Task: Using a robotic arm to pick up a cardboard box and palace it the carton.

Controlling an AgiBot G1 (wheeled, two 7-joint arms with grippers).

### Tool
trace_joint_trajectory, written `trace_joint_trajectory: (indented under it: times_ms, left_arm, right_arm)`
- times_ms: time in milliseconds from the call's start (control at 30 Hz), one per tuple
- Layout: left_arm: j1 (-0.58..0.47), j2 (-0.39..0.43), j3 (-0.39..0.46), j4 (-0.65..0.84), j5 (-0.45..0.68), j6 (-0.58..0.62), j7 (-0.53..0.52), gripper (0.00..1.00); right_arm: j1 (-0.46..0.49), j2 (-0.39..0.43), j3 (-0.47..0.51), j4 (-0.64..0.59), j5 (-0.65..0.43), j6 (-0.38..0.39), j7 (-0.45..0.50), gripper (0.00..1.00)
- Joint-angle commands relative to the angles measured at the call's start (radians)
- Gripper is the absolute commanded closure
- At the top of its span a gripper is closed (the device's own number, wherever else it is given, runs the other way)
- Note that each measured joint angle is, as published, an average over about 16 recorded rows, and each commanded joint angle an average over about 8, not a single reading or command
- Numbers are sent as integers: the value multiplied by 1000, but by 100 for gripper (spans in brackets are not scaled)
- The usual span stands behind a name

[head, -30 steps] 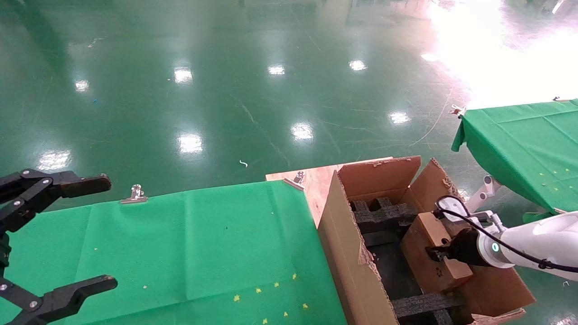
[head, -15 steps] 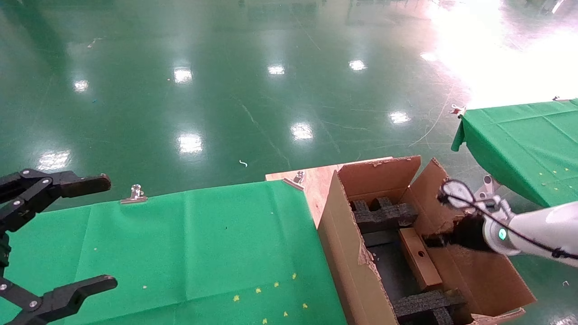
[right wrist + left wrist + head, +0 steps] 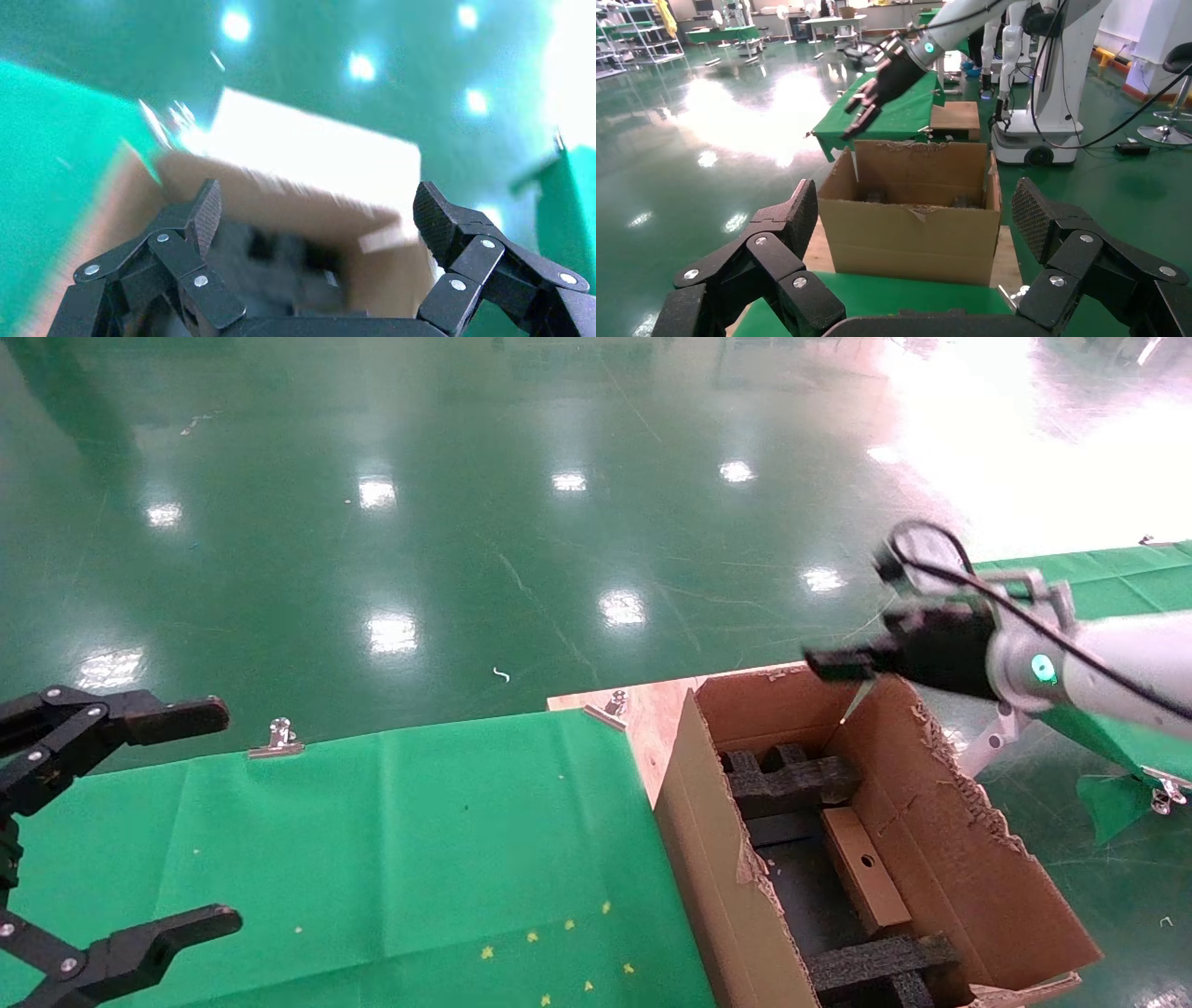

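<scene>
Your right end effector (image 3: 843, 663) hung empty with fingers spread wide above the carton's (image 3: 717, 859) far flap, the box (image 3: 866, 882) lay inside the carton between the foam inserts (image 3: 792, 780), and your left end effector (image 3: 140, 822) sat parked wide open over the green counter (image 3: 419, 840).
</scene>
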Motion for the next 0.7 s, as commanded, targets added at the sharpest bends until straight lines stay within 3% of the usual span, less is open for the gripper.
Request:
trace_joint_trajectory:
  times_ms: [33, 233, 333, 467, 700]
  left_arm:
    - [0, 0, 0, 0, 0, 0, 0, 0]
    - [0, 0, 0, 0, 0, 0, 0, 0]
    - [0, 0, 0, 0, 0, 0, 0, 0]
    - [0, 0, 0, 0, -1, -1, 0, 0]
    - [0, 0, 0, 0, -1, 0, 0, 0]
  right_arm:
    - [18, -3, 13, 19, 28, 30, -31, 0]
    - [54, -11, 58, 27, 291, -19, -258, 0]
    - [70, -9, 78, 29, 388, -67, -322, 0]
    - [79, -6, 89, 30, 437, -93, -342, 0]
    - [57, -11, 99, 26, 405, -92, -334, 0]
